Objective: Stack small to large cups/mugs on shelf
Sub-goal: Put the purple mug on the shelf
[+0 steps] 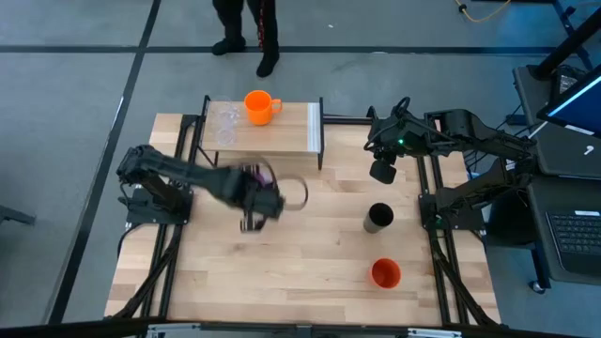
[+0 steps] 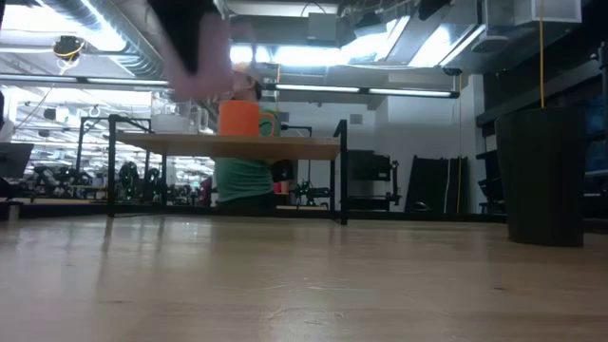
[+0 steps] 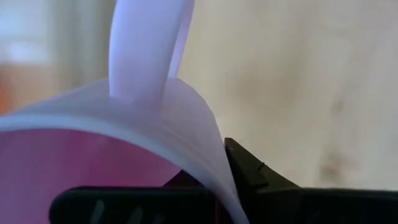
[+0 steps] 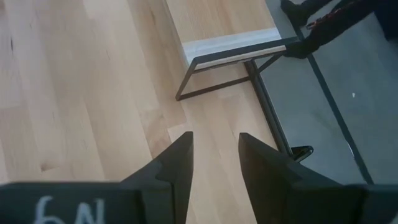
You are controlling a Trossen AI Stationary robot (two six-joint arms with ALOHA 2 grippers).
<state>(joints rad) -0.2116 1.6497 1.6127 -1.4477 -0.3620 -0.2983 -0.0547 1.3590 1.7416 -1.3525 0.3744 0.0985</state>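
While stretched over mid-table w/ lilac mug (image 1: 282,192) clamped in left gripper (image 1: 255,199) fingers, right gripper (image 4: 214,155) fingers apart, empty.

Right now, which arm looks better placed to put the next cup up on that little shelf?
Probably the left. Its gripper already grips the lilac mug near the shelf. The right gripper is open and holds nothing.

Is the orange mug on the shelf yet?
Yes. The orange mug stands upright on the shelf, beside the two clear glasses.
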